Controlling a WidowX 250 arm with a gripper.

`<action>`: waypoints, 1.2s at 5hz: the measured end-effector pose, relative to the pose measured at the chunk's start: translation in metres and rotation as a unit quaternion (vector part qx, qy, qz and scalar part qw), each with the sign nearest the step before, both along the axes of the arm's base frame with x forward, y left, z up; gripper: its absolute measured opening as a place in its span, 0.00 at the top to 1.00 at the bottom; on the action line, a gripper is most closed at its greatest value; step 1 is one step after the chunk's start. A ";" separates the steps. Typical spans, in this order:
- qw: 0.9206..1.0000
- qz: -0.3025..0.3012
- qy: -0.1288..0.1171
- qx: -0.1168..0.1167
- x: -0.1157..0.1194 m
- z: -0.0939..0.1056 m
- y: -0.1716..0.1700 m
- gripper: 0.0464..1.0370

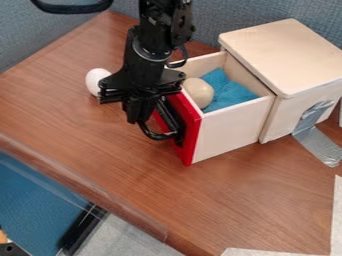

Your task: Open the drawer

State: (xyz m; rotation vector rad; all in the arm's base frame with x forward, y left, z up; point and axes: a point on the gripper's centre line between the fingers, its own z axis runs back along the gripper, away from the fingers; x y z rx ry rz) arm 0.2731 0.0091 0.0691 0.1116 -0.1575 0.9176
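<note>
Hanging at the handle, the gripper has a spread and grip I cannot tell, with the open drawer right beside it, ball and cloth inside, and the box beyond.

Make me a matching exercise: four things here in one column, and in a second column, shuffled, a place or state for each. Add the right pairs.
1. Drawer
2. Cloth
3. Tape
4. White egg-shaped thing

A. Running from the side of the box down to the table
B. Outside the drawer, resting on the table
C. Pulled open
D. Inside the drawer, blue

Pairs: 1-C, 2-D, 3-A, 4-B
</note>
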 end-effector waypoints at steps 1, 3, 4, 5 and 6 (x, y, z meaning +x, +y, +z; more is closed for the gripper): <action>0.999 -0.029 0.007 -0.013 0.000 0.000 0.000 0.94; 0.997 -0.070 0.014 -0.019 0.001 0.002 -0.003 0.71; 0.996 -0.089 0.016 0.000 0.004 0.008 -0.009 0.41; 0.993 -0.117 0.020 0.009 0.002 0.012 -0.007 0.11; 0.972 -0.226 -0.011 0.058 0.008 0.036 -0.015 0.03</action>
